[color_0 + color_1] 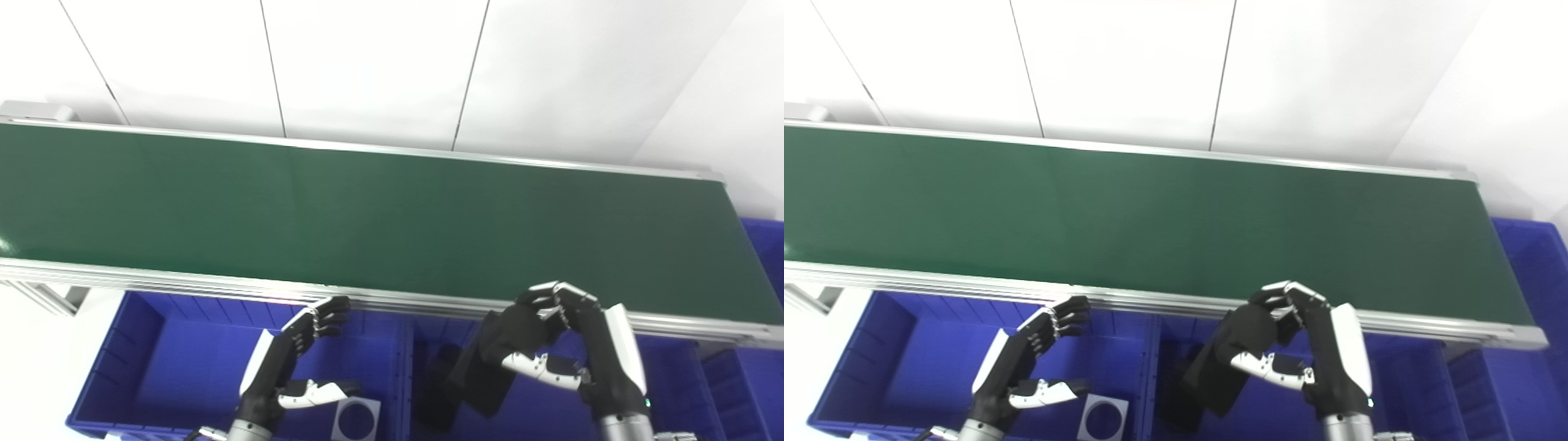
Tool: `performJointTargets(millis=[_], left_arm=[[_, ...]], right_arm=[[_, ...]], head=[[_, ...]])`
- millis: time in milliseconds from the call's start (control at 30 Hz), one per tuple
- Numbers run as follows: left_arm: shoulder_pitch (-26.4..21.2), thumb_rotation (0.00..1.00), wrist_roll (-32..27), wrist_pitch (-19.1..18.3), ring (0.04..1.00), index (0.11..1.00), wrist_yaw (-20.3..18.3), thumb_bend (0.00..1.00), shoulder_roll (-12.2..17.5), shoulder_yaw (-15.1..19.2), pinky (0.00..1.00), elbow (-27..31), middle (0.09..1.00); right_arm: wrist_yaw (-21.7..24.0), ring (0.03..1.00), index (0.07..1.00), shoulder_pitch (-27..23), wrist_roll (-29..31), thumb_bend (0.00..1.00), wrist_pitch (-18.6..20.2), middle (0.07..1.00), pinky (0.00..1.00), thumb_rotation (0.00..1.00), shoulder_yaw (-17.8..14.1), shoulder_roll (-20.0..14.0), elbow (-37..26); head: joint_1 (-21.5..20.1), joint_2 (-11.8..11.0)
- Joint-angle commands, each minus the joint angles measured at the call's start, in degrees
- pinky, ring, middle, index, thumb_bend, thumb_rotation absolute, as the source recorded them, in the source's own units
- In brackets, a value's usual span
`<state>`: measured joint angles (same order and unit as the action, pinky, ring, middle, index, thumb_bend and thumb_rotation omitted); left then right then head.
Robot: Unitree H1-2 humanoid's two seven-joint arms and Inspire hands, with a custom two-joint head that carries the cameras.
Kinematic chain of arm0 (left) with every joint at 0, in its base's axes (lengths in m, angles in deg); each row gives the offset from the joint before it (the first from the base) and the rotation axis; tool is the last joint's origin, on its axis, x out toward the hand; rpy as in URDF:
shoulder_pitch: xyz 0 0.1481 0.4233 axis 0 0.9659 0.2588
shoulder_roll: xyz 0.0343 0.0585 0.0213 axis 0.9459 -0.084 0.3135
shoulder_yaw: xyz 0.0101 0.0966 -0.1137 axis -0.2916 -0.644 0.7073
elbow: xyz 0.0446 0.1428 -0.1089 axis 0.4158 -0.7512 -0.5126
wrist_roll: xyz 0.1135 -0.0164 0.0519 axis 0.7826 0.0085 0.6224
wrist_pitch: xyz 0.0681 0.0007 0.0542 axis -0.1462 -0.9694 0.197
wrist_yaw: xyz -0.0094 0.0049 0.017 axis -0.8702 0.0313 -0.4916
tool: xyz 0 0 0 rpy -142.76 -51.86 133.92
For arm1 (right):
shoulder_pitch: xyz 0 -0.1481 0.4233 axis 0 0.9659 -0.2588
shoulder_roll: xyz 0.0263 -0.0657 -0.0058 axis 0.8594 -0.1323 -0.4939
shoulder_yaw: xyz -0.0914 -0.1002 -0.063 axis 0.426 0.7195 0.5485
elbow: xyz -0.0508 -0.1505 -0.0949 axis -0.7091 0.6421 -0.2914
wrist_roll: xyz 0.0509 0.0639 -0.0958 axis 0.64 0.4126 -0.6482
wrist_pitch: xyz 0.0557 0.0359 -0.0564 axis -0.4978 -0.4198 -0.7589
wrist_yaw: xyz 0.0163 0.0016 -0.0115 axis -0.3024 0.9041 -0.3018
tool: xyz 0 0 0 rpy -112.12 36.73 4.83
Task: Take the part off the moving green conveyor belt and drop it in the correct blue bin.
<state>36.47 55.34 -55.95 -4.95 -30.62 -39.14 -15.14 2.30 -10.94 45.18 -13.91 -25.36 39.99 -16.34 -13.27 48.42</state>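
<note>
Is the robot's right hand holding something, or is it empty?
Holding: the right hand is shut on a black part, over a blue bin.

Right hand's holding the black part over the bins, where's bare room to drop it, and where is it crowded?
The right hand grips the black flat part above the middle blue plastic bin; its floor right of the hand looks bare. The left blue bin is bare on its left half, crowded near the left hand and the white square part with a round hole. The green conveyor belt shows nothing on it.
</note>
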Motion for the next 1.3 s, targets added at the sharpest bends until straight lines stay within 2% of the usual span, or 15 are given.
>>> performJointTargets(millis=[0,167,233,467,533,567,600,633,700,800,867,967,1100,1200,1267], left_arm=[[-0.01,0.39,-0.89,2.18,0.771,0.799,-2.81,0.89,-0.64,1.69,0.73,2.20,0.804],[0.61,0.37,-2.26,2.18,0.772,0.801,-7.56,0.88,-2.11,5.40,0.74,3.39,0.799],[0.71,0.37,-2.03,2.18,0.774,0.806,-8.86,0.88,-2.47,6.54,0.74,3.67,0.801],[1.20,0.38,-1.94,2.18,0.776,0.803,-12.27,0.88,-3.80,9.83,0.74,4.67,0.797],[1.21,0.39,-1.78,2.19,0.776,0.804,-12.91,0.88,-4.02,10.42,0.74,4.87,0.799],[1.22,0.39,-1.67,2.19,0.776,0.805,-13.15,0.88,-4.13,10.72,0.74,4.92,0.799],[1.22,0.39,-1.56,2.18,0.776,0.804,-13.35,0.88,-4.22,11.00,0.74,4.95,0.799],[1.27,0.39,-1.51,2.18,0.774,0.804,-13.54,0.88,-4.28,11.24,0.74,5.01,0.797],[1.30,0.39,-1.55,2.18,0.772,0.802,-13.95,0.88,-4.41,11.62,0.74,5.02,0.794],[1.32,0.39,-1.34,2.18,0.774,0.804,-14.33,0.88,-4.55,12.02,0.74,5.07,0.796],[1.34,0.40,-0.94,2.18,0.779,0.806,-14.51,0.88,-4.52,12.17,0.74,5.11,0.798],[1.41,0.39,-0.72,2.18,0.779,0.806,-14.79,0.88,-4.62,12.40,0.74,5.31,0.798],[1.30,0.39,-0.30,2.18,0.776,0.807,-14.97,0.89,-4.73,12.44,0.73,5.41,0.797],[1.21,0.38,-0.10,2.18,0.778,0.810,-15.24,0.88,-4.72,12.09,0.73,5.77,0.800],[1.10,0.37,0.26,2.18,0.779,0.809,-15.30,0.88,-4.74,11.79,0.74,5.94,0.801]], right_arm=[[0.56,0.349,0.533,0.36,0.14,0.51,0.67,0.453,0.28,0.00,-0.73,-0.64,-1.44],[2.99,0.353,0.543,1.45,-1.34,0.51,3.63,0.438,0.29,0.00,-0.88,-1.88,-0.54],[3.40,0.366,0.545,1.42,-1.84,0.51,3.52,0.433,0.30,0.00,-0.98,-2.37,0.54],[5.58,0.438,0.538,-0.55,-12.81,0.51,7.61,0.455,0.37,0.00,2.04,-3.50,2.11],[5.95,0.501,0.536,-1.15,-15.49,0.52,8.55,0.467,0.42,0.00,3.09,-3.23,2.22],[6.38,0.574,0.516,-1.40,-16.38,0.51,9.16,0.574,0.48,0.06,3.55,-3.03,2.17],[7.22,0.584,0.512,-1.69,-17.78,0.51,9.88,0.596,0.49,0.08,4.20,-3.00,2.05],[7.97,0.640,0.636,-1.88,-18.93,0.58,10.57,0.672,0.54,0.08,4.75,-2.91,1.91],[8.92,0.726,0.765,-2.13,-20.19,0.65,11.22,0.780,0.62,0.07,5.58,-2.45,1.90],[9.47,0.831,0.850,-2.27,-21.47,0.69,11.42,0.897,0.70,0.11,6.81,-2.04,2.26],[8.55,0.917,0.899,-2.18,-23.72,0.74,10.80,0.964,0.77,0.21,7.99,-1.72,2.99],[5.37,0.962,0.920,-1.94,-25.12,0.75,9.40,0.993,0.83,0.26,8.65,-0.72,4.44],[0.73,0.997,0.953,-1.53,-25.67,0.74,8.30,1.000,0.84,0.29,8.66,0.78,6.20],[-1.65,1.000,0.966,-0.92,-24.06,0.73,7.23,1.000,0.87,0.32,8.59,1.56,6.36],[-2.52,1.000,0.971,-0.42,-21.21,0.72,5.88,1.000,0.84,0.34,8.46,1.85,6.04]], head=[[-0.31,0.61],[-1.21,2.38],[-1.41,3.09],[-1.84,4.78],[-1.90,5.00],[-2.01,5.09],[-2.06,5.08],[-2.06,5.05],[-1.98,5.10],[-1.86,4.96],[-1.64,4.90],[-1.53,4.80],[-1.33,4.71],[-1.10,4.67],[-0.92,4.73]])
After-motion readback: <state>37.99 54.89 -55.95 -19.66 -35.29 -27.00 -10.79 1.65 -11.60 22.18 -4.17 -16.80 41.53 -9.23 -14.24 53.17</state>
